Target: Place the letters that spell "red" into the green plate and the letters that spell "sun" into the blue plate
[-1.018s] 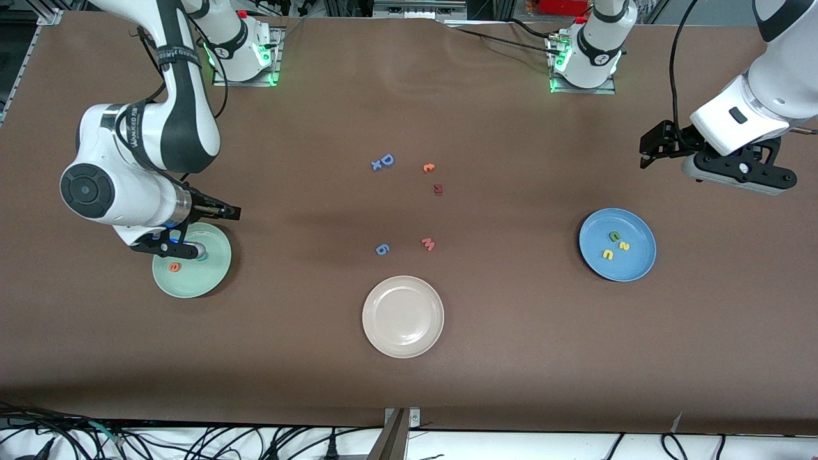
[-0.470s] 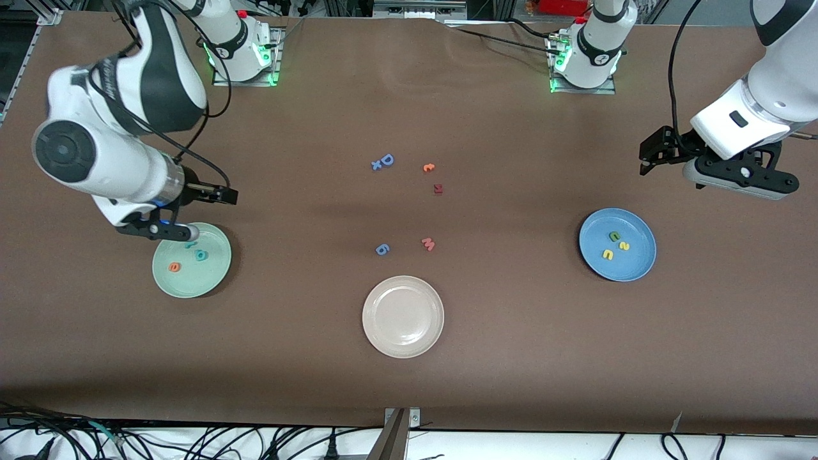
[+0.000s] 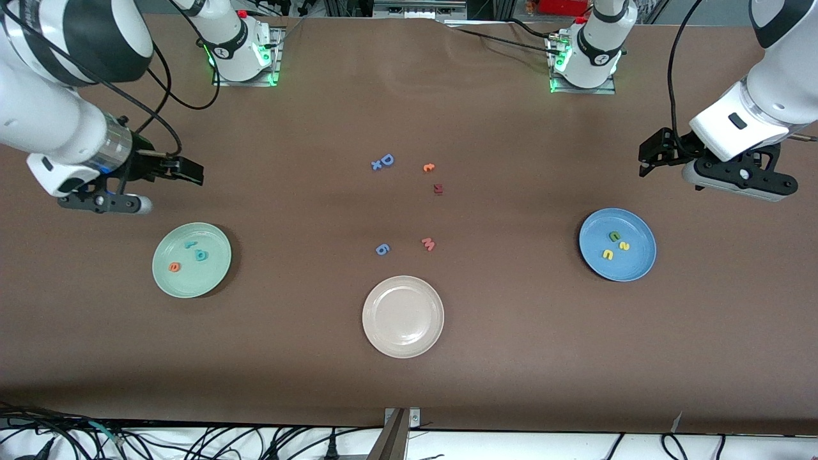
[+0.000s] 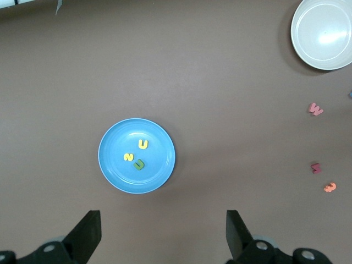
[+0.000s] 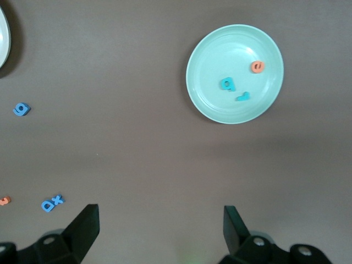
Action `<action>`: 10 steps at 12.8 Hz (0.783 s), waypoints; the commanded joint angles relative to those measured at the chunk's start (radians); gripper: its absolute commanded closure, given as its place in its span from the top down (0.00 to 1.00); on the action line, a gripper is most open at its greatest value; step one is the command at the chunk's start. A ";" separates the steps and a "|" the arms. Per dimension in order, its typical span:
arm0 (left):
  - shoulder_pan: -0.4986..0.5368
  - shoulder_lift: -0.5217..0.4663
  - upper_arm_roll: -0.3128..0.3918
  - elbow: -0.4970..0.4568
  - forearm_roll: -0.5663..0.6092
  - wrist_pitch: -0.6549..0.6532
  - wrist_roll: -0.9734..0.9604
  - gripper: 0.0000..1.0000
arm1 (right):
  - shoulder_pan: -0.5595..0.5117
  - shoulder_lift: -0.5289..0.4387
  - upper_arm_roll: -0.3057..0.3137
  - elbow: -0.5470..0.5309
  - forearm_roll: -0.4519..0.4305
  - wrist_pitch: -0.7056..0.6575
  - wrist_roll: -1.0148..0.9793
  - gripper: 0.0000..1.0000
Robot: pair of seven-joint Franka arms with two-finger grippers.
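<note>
since the cream plate (image 3: 402,316) nearest the camera sits bare, letters are still left on the table; r, e, d (image 3: 187,255) lie in the green plate (image 3: 167,281), s, u, n (image 3: 615,245) in the blue plate (image 3: 639,271). lift both clear; right gripper (image 3: 167,171) and left gripper (image 3: 653,153) hang wide open, empty.

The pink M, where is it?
The pink M lies on the table mid-way along, beside the blue 6, just farther from the front camera than the cream plate.
</note>
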State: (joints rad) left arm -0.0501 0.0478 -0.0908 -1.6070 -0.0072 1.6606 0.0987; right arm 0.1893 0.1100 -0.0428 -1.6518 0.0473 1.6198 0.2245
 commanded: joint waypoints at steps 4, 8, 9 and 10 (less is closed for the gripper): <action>0.001 0.003 0.000 0.009 -0.030 0.007 -0.005 1.00 | -0.090 -0.093 0.023 -0.013 -0.017 -0.098 -0.057 1.00; -0.001 0.006 0.000 0.012 -0.028 0.007 -0.008 1.00 | -0.093 -0.105 0.023 0.015 -0.018 -0.196 -0.067 1.00; 0.001 0.006 0.000 0.013 -0.028 0.007 -0.008 1.00 | -0.103 -0.107 0.023 0.018 -0.018 -0.213 -0.067 1.00; 0.001 0.006 0.000 0.012 -0.028 0.007 -0.008 1.00 | -0.113 -0.107 0.023 0.018 -0.018 -0.213 -0.071 1.00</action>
State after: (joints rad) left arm -0.0506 0.0478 -0.0912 -1.6070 -0.0073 1.6644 0.0986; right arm 0.1102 0.0130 -0.0382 -1.6466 0.0419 1.4374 0.1757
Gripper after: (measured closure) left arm 0.000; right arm 0.000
